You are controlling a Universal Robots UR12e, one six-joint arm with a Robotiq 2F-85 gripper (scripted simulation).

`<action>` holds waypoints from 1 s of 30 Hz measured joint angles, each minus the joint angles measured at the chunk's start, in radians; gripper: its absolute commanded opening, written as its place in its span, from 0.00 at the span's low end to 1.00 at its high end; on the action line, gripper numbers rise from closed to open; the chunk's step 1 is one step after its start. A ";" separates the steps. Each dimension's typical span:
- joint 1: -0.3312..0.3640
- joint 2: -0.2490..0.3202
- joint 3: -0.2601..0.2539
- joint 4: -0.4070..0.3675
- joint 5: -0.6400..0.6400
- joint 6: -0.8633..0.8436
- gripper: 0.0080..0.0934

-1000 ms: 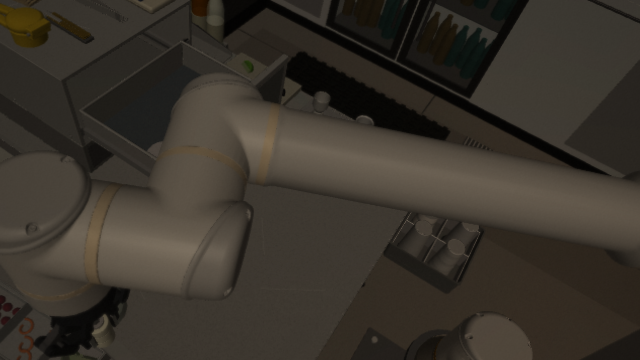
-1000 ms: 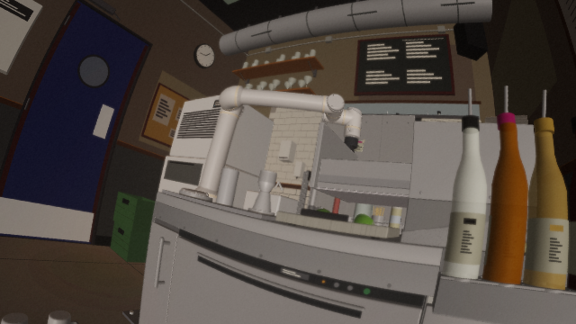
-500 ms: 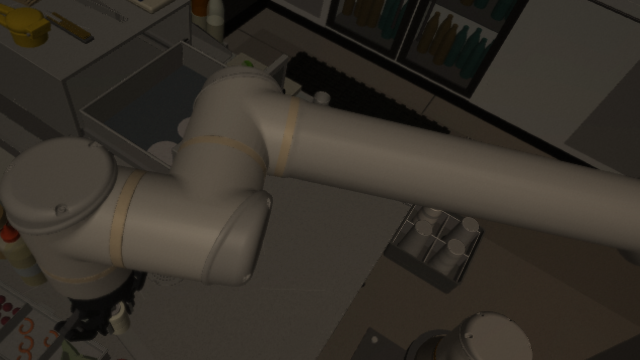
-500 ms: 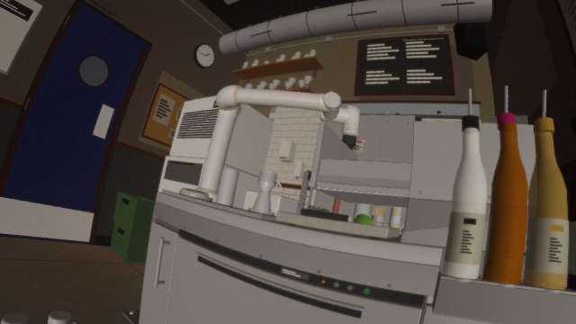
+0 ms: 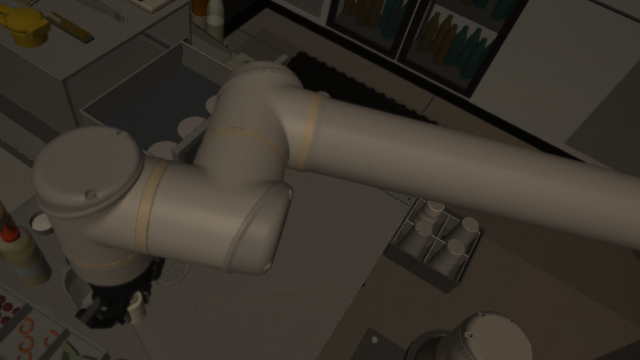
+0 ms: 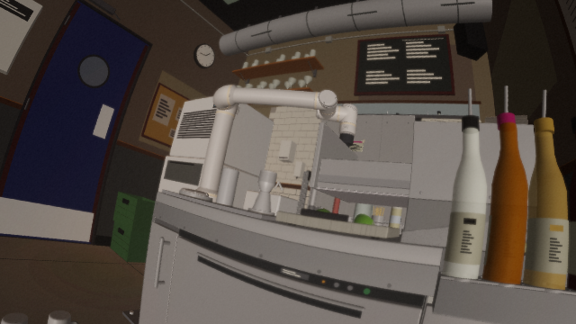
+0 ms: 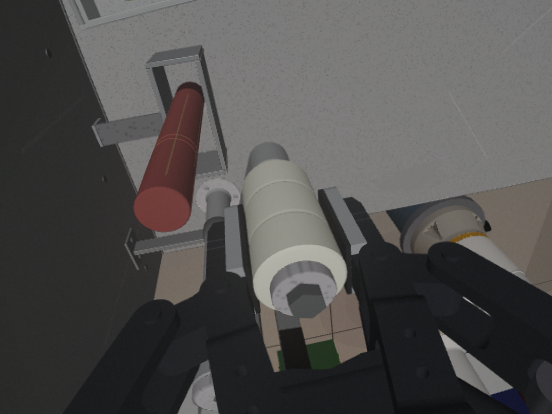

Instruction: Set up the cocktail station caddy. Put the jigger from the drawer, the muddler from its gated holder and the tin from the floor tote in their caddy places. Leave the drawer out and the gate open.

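A pale cream cylinder with grey ends, the jigger (image 7: 295,235), sits clamped in my gripper (image 7: 290,225), high above the counter. The same pale piece shows beside the black fingers under the arm's wrist (image 5: 136,307). Just left of it, the red muddler (image 7: 170,155) stands in its grey frame holder (image 7: 185,115) with a grey bar out to the side. The drawer (image 5: 150,95) stands pulled out, dark inside. From the second side camera the gripper (image 6: 351,140) hangs above the shelf and caddy tray (image 6: 337,220). The tin is not identifiable.
The dark wall panel (image 7: 60,200) runs close on the left of the holder. The arm's own elbow (image 5: 165,200) hides much of the counter. A divided crate of cups (image 5: 435,245) sits on the floor. Three bottles (image 6: 504,198) stand at the right.
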 measured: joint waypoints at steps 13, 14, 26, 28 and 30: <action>-0.022 -0.032 0.031 0.001 0.000 -0.022 0.00; -0.023 -0.035 0.034 0.001 0.000 -0.023 0.00; -0.042 -0.066 0.063 0.004 0.000 -0.042 0.00; -0.045 -0.072 0.067 0.004 0.000 -0.044 0.00; -0.047 -0.077 0.072 0.005 0.000 -0.047 0.00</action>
